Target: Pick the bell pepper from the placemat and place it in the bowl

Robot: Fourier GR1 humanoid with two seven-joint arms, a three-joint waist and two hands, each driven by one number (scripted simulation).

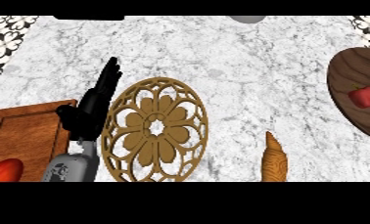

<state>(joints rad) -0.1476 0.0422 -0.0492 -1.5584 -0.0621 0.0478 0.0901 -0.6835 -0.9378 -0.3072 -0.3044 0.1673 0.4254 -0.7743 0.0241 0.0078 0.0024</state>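
A round golden openwork placemat (155, 130) lies on the marble counter, with nothing on it. At the right edge sits a wooden bowl (347, 78), partly cut off, and a red thing that looks like the bell pepper (360, 97) rests inside it. My left hand (92, 105) stands open just left of the placemat, fingers straight and pointing away, holding nothing. My right hand does not show.
A brown wooden board (33, 130) fills the lower left, with another red item (9, 169) at its near corner. A tapered wooden object (274, 162) rises from the lower edge, right of the placemat. A grey round thing (249, 18) sits at the far edge.
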